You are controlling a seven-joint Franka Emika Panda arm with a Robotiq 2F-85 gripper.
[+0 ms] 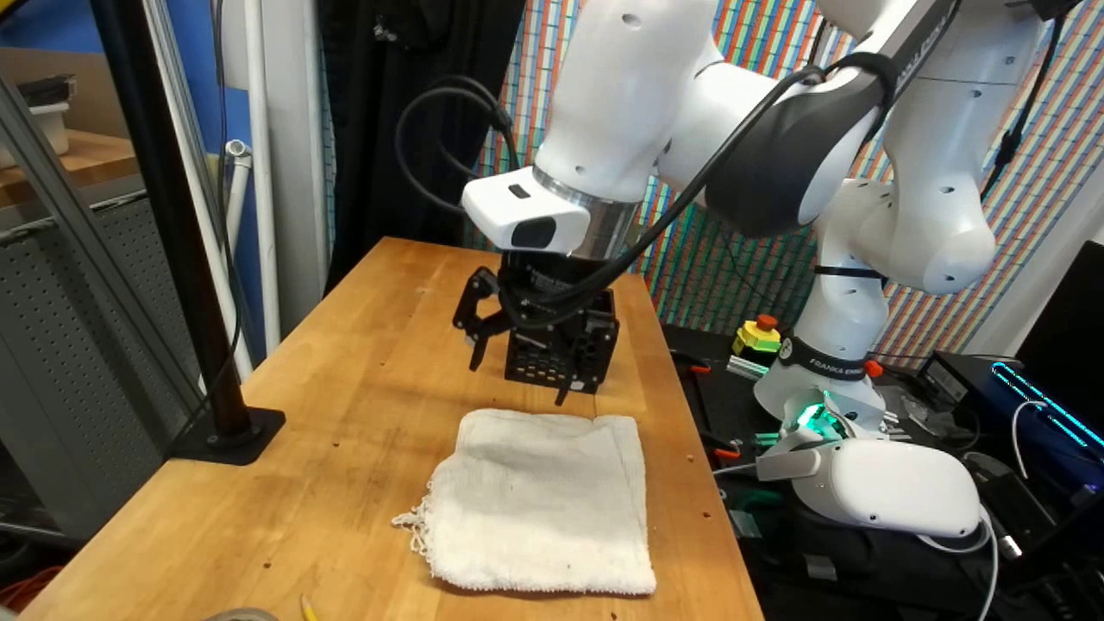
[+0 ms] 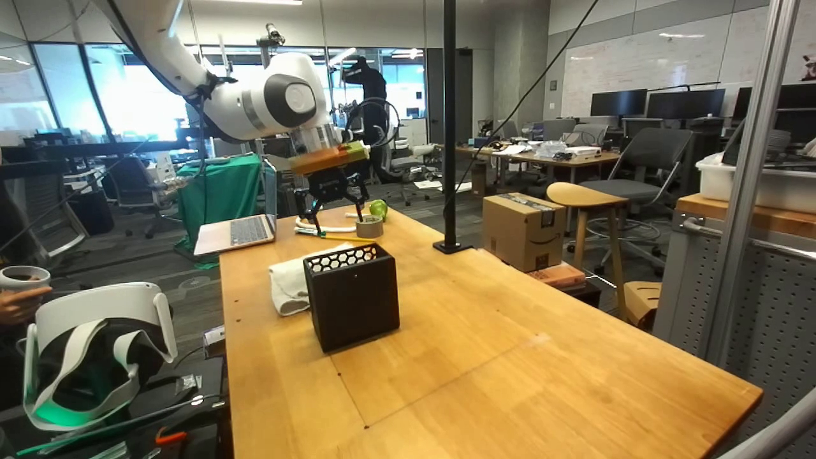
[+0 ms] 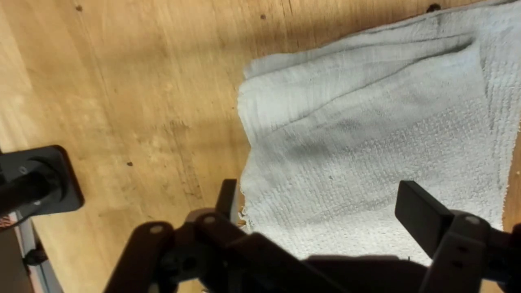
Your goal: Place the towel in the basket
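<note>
A cream-white folded towel (image 1: 543,509) lies flat on the wooden table, frayed along one side; much of it fills the wrist view (image 3: 366,134). Close to it stands the black basket (image 2: 357,306), upright with its top opening upward. In an exterior view the basket (image 1: 530,366) is partly covered by my gripper. My gripper (image 3: 317,185) hangs above the towel, its two fingers wide apart and nothing between them. One finger (image 3: 227,199) appears just off the towel's frayed edge, the other over the cloth. The basket is out of the wrist view.
A black pole on a square base (image 2: 452,245) rises at the table's edge. Beyond the towel are a tape roll (image 2: 370,227), a yellow pencil (image 2: 338,238), a green object (image 2: 378,208) and a laptop (image 2: 236,236). A white headset (image 1: 897,487) sits off the table's side.
</note>
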